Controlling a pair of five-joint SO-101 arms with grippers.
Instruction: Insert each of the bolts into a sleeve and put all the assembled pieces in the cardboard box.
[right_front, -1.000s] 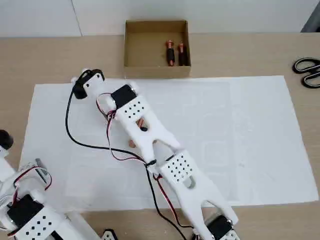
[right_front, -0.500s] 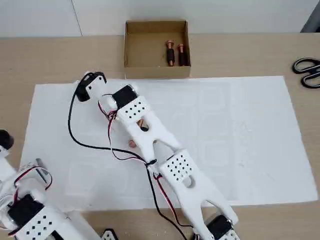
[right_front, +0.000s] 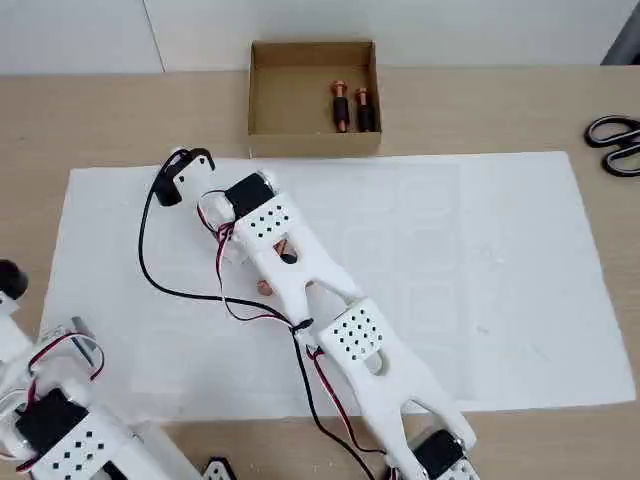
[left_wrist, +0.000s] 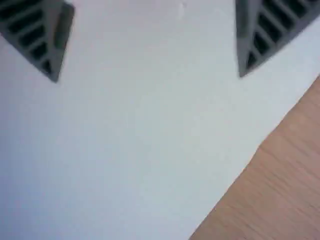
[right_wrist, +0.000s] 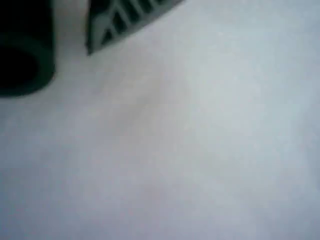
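Right gripper (right_front: 182, 160) drifted slightly nearer over the paper (right_front: 500, 250), grip state unclear; left gripper (left_wrist: 150, 45) gaped wide. Sleeve (right_wrist: 20, 50) sat by right gripper, bolt (right_front: 283, 247) under arm. Light, rigid, probably rolls: pinch mid-length.

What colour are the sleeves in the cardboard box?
Black sleeves, with copper-coloured bolt heads; clearest in the high view.

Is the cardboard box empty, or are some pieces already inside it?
Not empty. The cardboard box holds two assembled pieces, which lie side by side near its right wall in the high view.
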